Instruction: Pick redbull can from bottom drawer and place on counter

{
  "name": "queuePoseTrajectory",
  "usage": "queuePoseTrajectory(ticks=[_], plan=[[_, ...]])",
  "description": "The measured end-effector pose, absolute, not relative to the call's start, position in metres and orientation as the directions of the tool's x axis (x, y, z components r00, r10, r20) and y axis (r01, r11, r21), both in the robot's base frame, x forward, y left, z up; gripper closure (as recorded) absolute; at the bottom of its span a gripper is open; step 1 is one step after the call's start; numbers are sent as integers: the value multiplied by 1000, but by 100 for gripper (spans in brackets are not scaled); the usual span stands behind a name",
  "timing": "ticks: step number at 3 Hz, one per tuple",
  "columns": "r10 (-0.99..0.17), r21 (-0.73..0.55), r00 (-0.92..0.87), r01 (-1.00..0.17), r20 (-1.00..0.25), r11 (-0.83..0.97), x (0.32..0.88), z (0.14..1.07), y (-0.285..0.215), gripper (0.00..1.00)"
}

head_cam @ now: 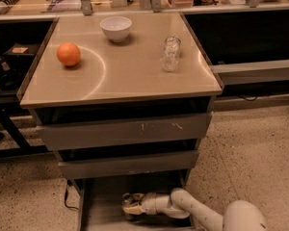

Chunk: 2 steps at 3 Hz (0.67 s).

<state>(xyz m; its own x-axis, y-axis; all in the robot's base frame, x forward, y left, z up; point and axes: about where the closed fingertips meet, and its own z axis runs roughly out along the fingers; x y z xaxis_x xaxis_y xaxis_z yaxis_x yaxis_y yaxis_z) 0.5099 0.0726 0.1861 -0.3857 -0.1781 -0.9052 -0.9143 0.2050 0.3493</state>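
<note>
The bottom drawer (101, 201) stands pulled open under the two upper grey drawers. My gripper (130, 205) reaches into it from the right, low over the drawer floor, on my white arm (192, 210). A small silver-topped shape, the redbull can (127, 197), shows right at the gripper's tip, mostly hidden by it. I cannot tell whether the can is held. The counter (130, 76) is the glossy beige tabletop above, with a faint white arc mark.
On the counter stand an orange (69, 54) at the left, a white bowl (116, 28) at the back and a clear plastic bottle (170, 53) at the right. Two closed drawers (125, 131) overhang the open one. Speckled floor lies to the right.
</note>
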Motion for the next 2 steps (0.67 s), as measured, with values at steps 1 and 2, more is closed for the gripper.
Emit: queuePoseTrajectory(ticks=[1,2], plan=[[-171,338,-376,-917,-911,213,504,197,73,100],[-159,275,-320,-927,-934,255,498,229,66,100]])
